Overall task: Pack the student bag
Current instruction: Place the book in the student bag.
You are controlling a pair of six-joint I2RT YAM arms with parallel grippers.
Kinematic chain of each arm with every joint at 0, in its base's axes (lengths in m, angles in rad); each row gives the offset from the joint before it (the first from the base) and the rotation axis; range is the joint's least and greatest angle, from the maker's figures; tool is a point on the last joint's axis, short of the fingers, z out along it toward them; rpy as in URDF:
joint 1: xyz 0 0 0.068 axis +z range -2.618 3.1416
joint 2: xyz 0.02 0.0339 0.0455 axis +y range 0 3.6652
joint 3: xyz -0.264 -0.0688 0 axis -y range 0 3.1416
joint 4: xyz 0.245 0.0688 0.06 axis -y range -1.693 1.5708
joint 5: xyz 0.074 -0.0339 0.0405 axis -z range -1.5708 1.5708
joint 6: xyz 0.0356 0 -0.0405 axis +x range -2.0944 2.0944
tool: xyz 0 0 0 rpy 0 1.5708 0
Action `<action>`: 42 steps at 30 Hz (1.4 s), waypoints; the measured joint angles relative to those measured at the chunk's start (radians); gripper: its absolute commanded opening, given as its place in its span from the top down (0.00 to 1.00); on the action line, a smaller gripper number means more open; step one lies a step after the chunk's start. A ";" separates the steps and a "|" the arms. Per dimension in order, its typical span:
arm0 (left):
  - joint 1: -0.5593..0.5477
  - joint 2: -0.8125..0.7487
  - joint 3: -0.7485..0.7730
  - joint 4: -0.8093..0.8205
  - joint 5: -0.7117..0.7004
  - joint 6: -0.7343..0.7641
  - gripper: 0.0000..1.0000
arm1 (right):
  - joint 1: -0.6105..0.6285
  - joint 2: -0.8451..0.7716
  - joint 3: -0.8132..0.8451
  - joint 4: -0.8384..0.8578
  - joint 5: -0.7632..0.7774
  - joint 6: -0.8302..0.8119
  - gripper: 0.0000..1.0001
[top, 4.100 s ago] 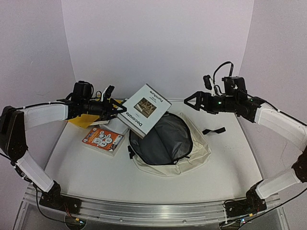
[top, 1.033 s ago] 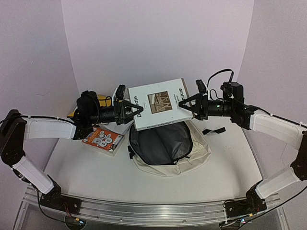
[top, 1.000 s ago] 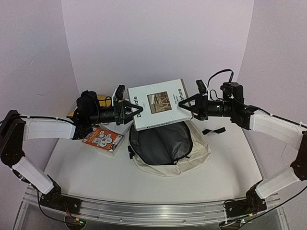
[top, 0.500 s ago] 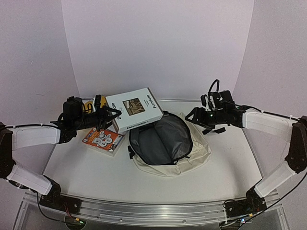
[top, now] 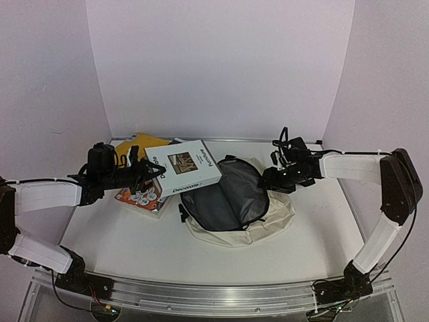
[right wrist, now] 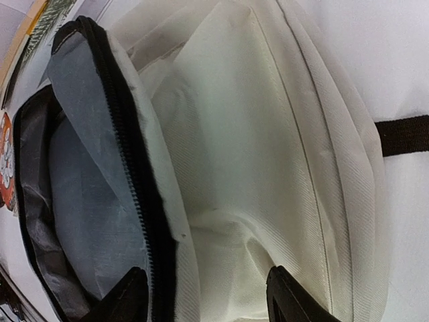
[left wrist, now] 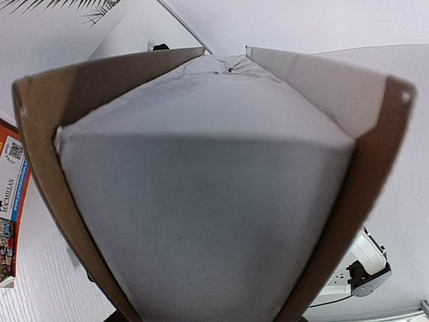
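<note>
A large cream fabric student bag (top: 276,216) with a black zipper (right wrist: 134,168) and dark grey lining (top: 224,198) is laid flat at the middle of the white table (top: 134,248), and its mouth is spread open upward. A white hardback book (top: 184,166) with "Decorate" printed on the cover is held tilted just left of the bag, with its right corner over the bag's far left rim. The book is clamped at its left edge by the left gripper (top: 147,171). In the left wrist view the fingers themselves are hidden: the frame is filled by the book's page block (left wrist: 208,201) between two brownish covers.

The right gripper (top: 268,180) is lowered onto the bag's right rim. In the right wrist view its two black fingertips (right wrist: 124,295) are seen apart at the bottom edge (right wrist: 204,298), with cream fabric and the zipper edge between them. Whether the cloth is touched cannot be told. A black strap (right wrist: 402,134) is seen at the right side of that view, cut off at the edge.

An orange illustrated book (top: 137,196) is lying on the table left of the bag, partly covered by the held book and the left gripper. Only a strip of it reading "MACMILLAN" (left wrist: 8,201) is seen from the left wrist. A yellow flat object (top: 137,142) is lying at the far left, partly hidden, and what it is cannot be made out.
</note>
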 measured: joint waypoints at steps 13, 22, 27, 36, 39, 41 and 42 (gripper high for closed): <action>0.002 0.000 -0.051 -0.011 -0.001 -0.055 0.73 | 0.058 0.048 0.109 -0.012 -0.019 -0.006 0.98; -0.002 0.044 -0.072 0.021 0.027 -0.081 0.74 | 0.097 -0.161 0.255 -0.045 -0.024 0.060 1.00; -0.044 0.137 -0.066 0.120 0.047 -0.105 0.74 | 0.133 -0.182 0.269 -0.048 -0.005 0.080 1.00; -0.155 0.386 0.023 0.328 0.069 -0.202 0.77 | 0.182 -0.181 0.269 -0.050 0.038 0.084 1.00; -0.185 0.444 0.055 0.376 0.068 -0.231 0.77 | 0.189 -0.182 0.268 -0.042 0.049 0.084 1.00; -0.201 0.470 0.077 0.386 0.067 -0.245 0.77 | 0.195 -0.182 0.262 -0.023 0.056 0.087 1.00; -0.206 0.478 0.085 0.389 0.065 -0.247 0.78 | 0.198 -0.182 0.259 -0.017 0.059 0.087 1.00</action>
